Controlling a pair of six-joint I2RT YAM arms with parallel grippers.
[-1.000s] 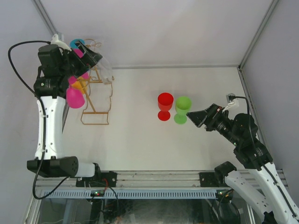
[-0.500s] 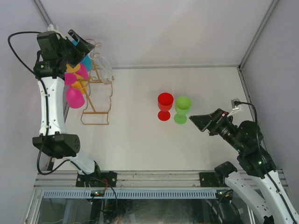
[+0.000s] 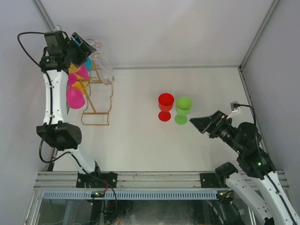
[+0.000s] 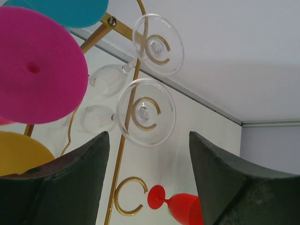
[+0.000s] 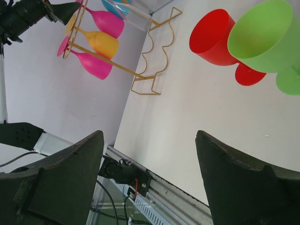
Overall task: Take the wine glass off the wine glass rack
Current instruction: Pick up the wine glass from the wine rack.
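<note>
Clear wine glass [image 4: 145,112] awaits lifting, upper left
Red glass [image 3: 165,104], green glass [image 3: 183,107] already on table [image 3: 136,140]; left gripper [image 4: 149,150], jaws apart and empty, faces wine glass rack [image 3: 95,124], several still hanging.

A white bench [image 3: 140,140] fills the middle of the top view, evenly lit, with only soft shadows. A pale grey back wall [image 3: 164,33] spans the upper part. A left side wall [image 3: 14,140] and a right side wall [image 3: 281,70] close the edges. Grey metal struts [image 3: 260,33] slant through the upper corners, and a slotted aluminium rail [image 3: 154,179] crosses the bottom.
</note>
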